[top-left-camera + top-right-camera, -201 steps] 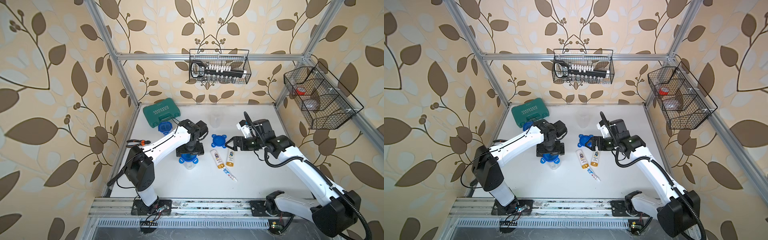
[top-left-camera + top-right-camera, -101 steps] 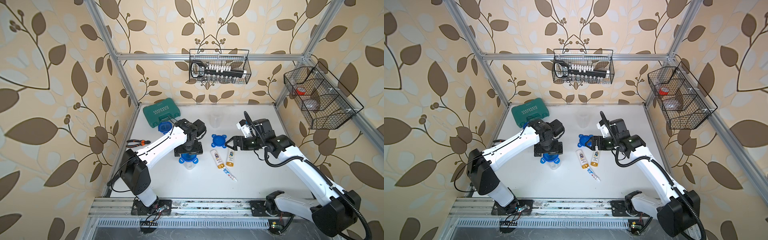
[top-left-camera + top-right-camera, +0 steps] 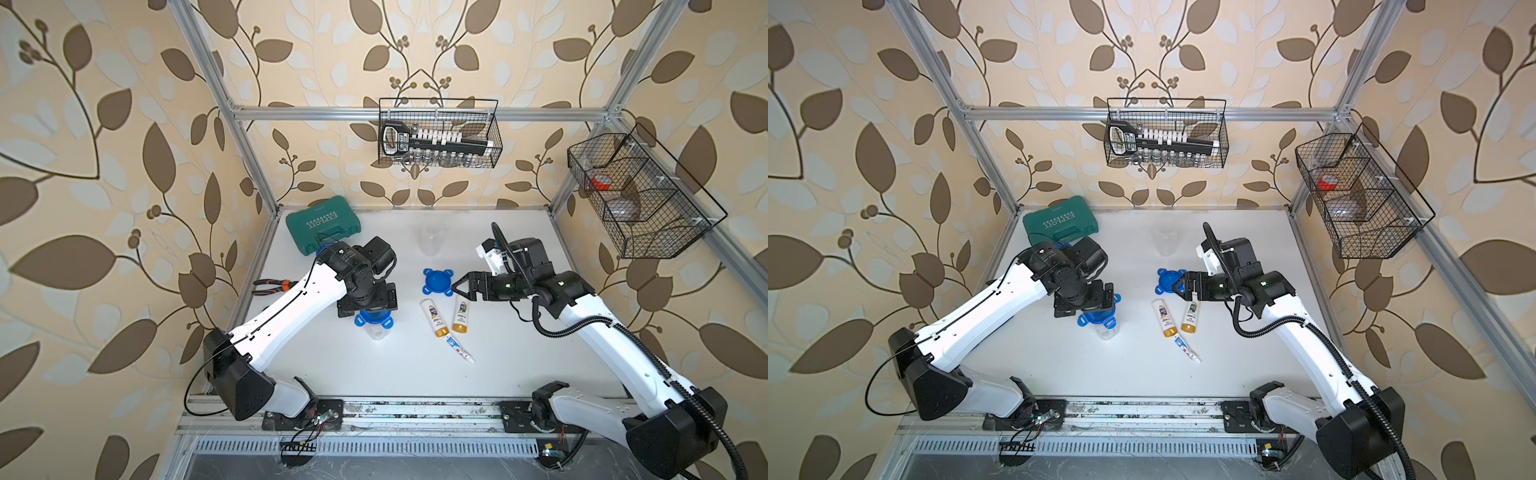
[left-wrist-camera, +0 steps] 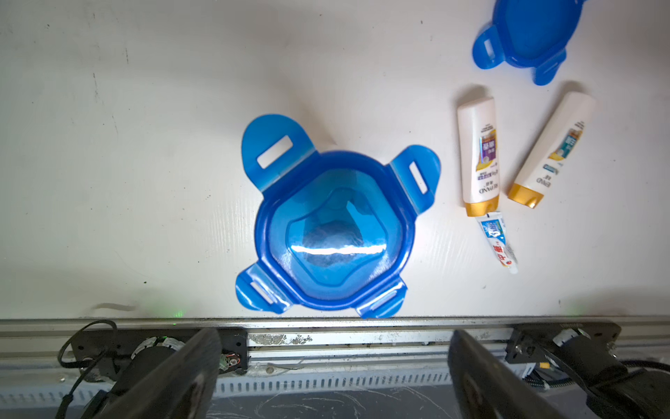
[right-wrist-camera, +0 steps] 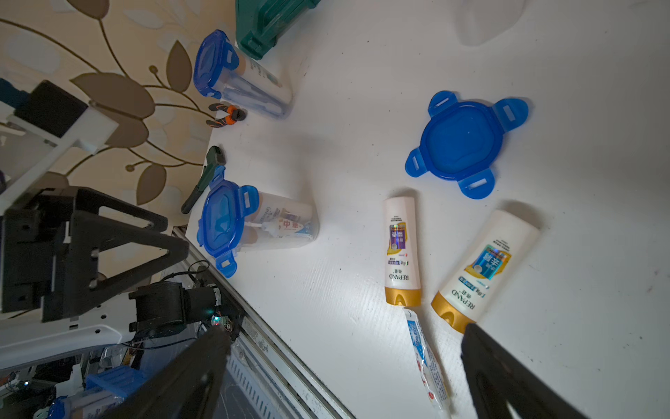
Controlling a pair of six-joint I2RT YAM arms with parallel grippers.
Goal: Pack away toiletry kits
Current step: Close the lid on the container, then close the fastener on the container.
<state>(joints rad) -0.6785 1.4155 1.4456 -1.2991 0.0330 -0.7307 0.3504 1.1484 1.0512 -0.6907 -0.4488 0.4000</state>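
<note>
At the far left edge of the white table (image 3: 415,374) lies a pair of black pliers with orange grips (image 3: 272,286). Behind it, in the back left corner, is the closed green plastic tool case (image 3: 323,224). Just beside this case stands a clear plastic jar closed with a blue lid (image 5: 232,76); a white bottle shows inside it.

The left gripper (image 4: 333,335) hangs above a second clear jar (image 5: 275,225). Its two fingers stand wide apart and grip nothing. A blue four-tab lid (image 4: 333,232) sits on this jar, and some of its tabs stick out sideways. In the right wrist view a small toothpaste tube and a white bottle show inside it.

Near the middle of the table a loose blue four-tab lid (image 3: 437,281) lies flat. In front of it two small white bottles with gold caps (image 3: 434,318) (image 3: 460,313) lie side by side, the caps toward the front rail. A little white and blue toothpaste tube (image 3: 459,351) lies at the cap of the left bottle. Toward the back wall an empty clear jar (image 3: 430,241) stands with no lid.

The right gripper (image 5: 344,330) hovers near the loose lid and the white end of the right bottle. Its fingers are spread wide and hold nothing.
</note>
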